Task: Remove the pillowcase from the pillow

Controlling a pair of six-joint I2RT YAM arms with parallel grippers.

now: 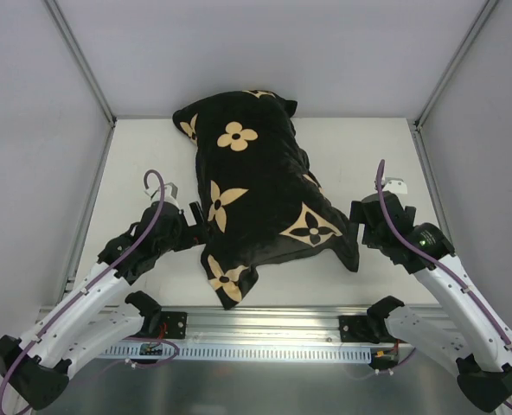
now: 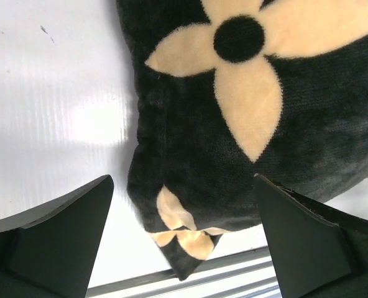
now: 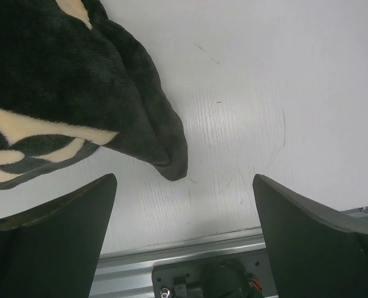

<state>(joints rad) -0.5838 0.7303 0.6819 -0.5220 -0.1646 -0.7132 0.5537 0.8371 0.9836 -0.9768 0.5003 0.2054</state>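
black flowered pillowcase (image 2: 258,136) corner between spread end effector (image 2: 184,239) fingers (image 2: 59,236)

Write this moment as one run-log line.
pillowcase: on, pillow hidden | left gripper: open, at near-left corner | right gripper: open, by near-right corner

We find the pillowcase (image 1: 256,194) lying on the table (image 1: 364,151). The left gripper (image 1: 201,225) sits just left of its near end, the right gripper (image 1: 358,223) just right.

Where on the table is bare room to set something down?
Bare table lies right of the pillowcase toward the far right corner, and left of it at the far left. The front is crowded: left arm and right arm flank it.
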